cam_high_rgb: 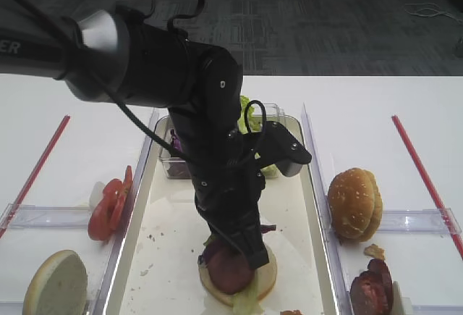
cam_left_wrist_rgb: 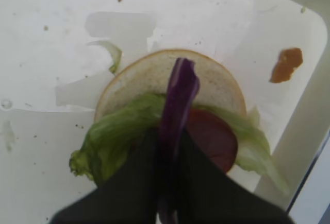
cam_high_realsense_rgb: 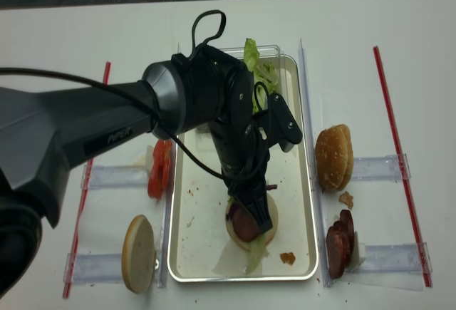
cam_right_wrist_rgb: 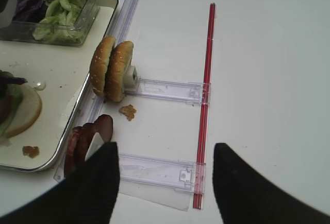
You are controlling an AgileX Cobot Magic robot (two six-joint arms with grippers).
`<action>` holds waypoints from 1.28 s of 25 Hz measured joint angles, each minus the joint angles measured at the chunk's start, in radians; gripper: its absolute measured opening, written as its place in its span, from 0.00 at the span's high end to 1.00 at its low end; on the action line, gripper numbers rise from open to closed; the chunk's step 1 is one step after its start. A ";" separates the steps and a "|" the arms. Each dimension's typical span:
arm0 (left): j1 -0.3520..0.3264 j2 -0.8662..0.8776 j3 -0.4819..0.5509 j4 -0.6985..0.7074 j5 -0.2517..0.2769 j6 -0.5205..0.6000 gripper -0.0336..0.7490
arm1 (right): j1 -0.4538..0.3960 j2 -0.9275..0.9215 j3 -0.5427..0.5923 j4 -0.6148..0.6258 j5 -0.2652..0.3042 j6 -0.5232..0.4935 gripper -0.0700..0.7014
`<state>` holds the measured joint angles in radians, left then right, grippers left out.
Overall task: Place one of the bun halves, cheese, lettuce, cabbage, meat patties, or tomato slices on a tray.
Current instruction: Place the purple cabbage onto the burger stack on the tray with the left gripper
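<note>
Overhead views: left gripper (cam_high_rgb: 255,257) hangs over the pale bun half (cam_high_realsense_rgb: 251,229) near the front edge of the cream-white metal-rimmed tray (cam_high_realsense_rgb: 194,233), likely to top the stack. Left wrist view: jaws pinched on a long purple cabbage strip (cam_left_wrist_rgb: 177,100) over green lettuce (cam_left_wrist_rgb: 116,139) and reddish-brown patty (cam_left_wrist_rgb: 214,136). Right wrist view: right gripper (cam_right_wrist_rgb: 164,177) spread wide, empty, parked over the table's right side.

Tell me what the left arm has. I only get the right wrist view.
Observer: The left jaws are shut on a purple cabbage strip; the left wrist view shows it clearly.
Operator: Over what?
Observer: Over the open bun half on the tray, which already carries lettuce and a meat patty. I can't tell whether the strip touches them.
Operator: Anything left of the tray?
Observer: Tomato slices stand on edge beside the tray's left rim, and a spare bun half sits nearer the front.
</note>
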<state>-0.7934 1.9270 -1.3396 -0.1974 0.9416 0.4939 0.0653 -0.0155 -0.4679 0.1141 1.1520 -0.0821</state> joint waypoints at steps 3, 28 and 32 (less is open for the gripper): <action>0.000 0.000 0.000 -0.002 0.000 -0.010 0.91 | 0.000 0.000 0.000 0.000 0.000 0.000 0.36; 0.000 0.000 0.000 -0.059 0.035 -0.096 0.91 | 0.000 0.000 0.000 0.000 0.000 0.000 0.39; 0.000 0.012 0.000 -0.072 0.037 -0.123 0.91 | 0.000 0.000 0.000 0.000 0.000 0.000 0.39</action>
<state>-0.7934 1.9389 -1.3396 -0.2691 0.9782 0.3706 0.0653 -0.0155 -0.4679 0.1141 1.1520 -0.0821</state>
